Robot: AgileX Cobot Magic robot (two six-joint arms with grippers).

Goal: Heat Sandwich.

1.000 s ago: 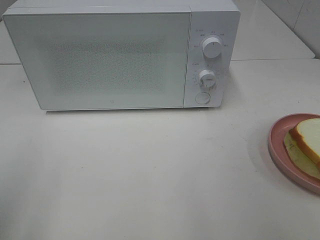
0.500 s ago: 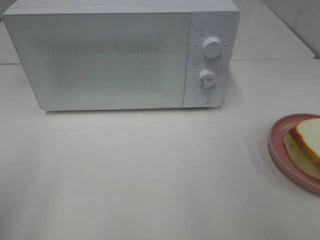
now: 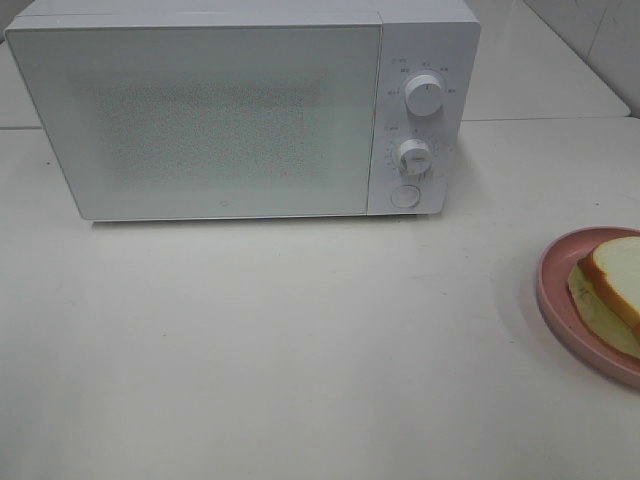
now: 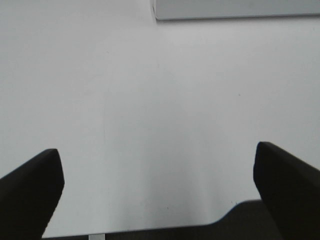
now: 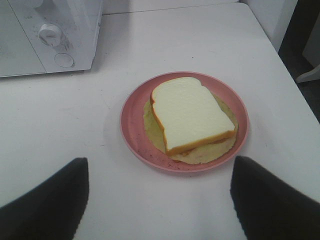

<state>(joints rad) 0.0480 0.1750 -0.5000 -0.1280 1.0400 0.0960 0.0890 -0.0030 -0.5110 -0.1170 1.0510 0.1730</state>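
Note:
The sandwich [image 5: 191, 114], white bread with tan crust over a pale yellow-green layer, lies on a round pink plate [image 5: 134, 125]. In the high view sandwich [image 3: 615, 272] and plate [image 3: 556, 290] sit at the table's right edge, partly cut off. The white microwave [image 3: 200, 115] stands at the back with its door shut. My right gripper [image 5: 159, 192] is open, hovering short of the plate with nothing between its fingers. My left gripper [image 4: 159, 182] is open over bare table, the microwave's lower edge [image 4: 235, 9] ahead of it. Neither arm shows in the high view.
The microwave's two dials [image 3: 424, 97] and round button [image 3: 404, 195] are on its right panel. The white table [image 3: 300, 330] ends close beyond the plate, its edge [image 5: 287, 65] visible in the right wrist view.

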